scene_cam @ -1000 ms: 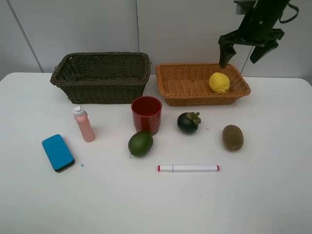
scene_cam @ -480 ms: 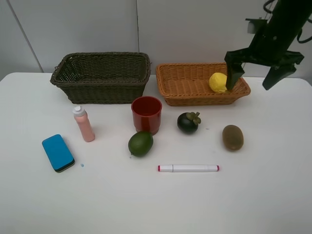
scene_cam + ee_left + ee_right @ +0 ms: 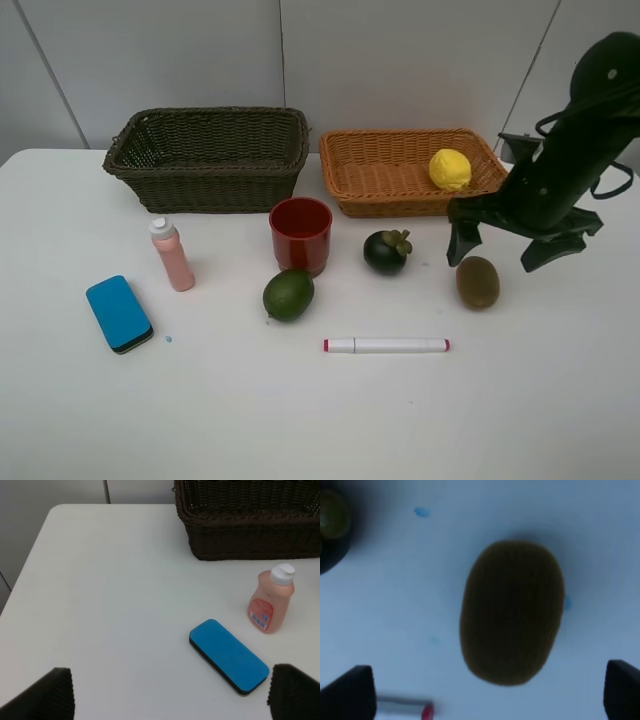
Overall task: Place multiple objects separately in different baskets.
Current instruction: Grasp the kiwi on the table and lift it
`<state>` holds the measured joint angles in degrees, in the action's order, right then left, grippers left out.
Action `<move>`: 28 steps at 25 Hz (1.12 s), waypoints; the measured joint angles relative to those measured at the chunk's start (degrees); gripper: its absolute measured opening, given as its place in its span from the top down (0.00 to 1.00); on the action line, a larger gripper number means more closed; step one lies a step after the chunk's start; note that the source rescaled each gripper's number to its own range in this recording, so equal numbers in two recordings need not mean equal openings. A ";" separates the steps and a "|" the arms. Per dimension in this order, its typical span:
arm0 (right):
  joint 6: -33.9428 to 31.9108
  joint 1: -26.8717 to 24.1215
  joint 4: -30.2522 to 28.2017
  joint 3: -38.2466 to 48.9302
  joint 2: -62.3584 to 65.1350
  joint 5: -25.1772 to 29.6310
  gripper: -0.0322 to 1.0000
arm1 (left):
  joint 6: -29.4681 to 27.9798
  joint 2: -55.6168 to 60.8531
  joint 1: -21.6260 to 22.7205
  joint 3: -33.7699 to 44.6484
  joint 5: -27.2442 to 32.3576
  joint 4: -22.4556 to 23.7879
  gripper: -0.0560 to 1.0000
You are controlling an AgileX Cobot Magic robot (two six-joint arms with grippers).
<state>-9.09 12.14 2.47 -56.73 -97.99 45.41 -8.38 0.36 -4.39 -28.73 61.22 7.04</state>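
Right tool [image 3: 492, 257] — jaws spread wide, empty, poised over brown kiwi [image 3: 478, 282]. Hazard: rounded fruit may roll aside on the counter [image 3: 520, 420] if one finger lands first.

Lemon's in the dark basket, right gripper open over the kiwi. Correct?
No. The lemon lies in the light orange basket, not the dark basket, as the exterior high view shows. The right gripper is indeed open over the kiwi.
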 joint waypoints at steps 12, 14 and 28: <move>-0.13 0.00 -0.09 1.92 -8.95 -7.35 0.00 | 0.00 0.00 0.00 0.00 0.00 0.00 0.00; -0.13 0.00 -0.09 1.92 -9.71 -8.29 0.00 | 0.00 0.00 0.00 0.00 0.00 0.00 0.00; -0.13 0.00 -0.14 1.92 -10.36 -9.91 0.06 | 0.00 0.00 0.00 0.00 0.00 0.00 0.00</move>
<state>-9.22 12.14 2.33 -54.81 -108.35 35.50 -8.38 0.36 -4.39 -28.73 61.22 7.04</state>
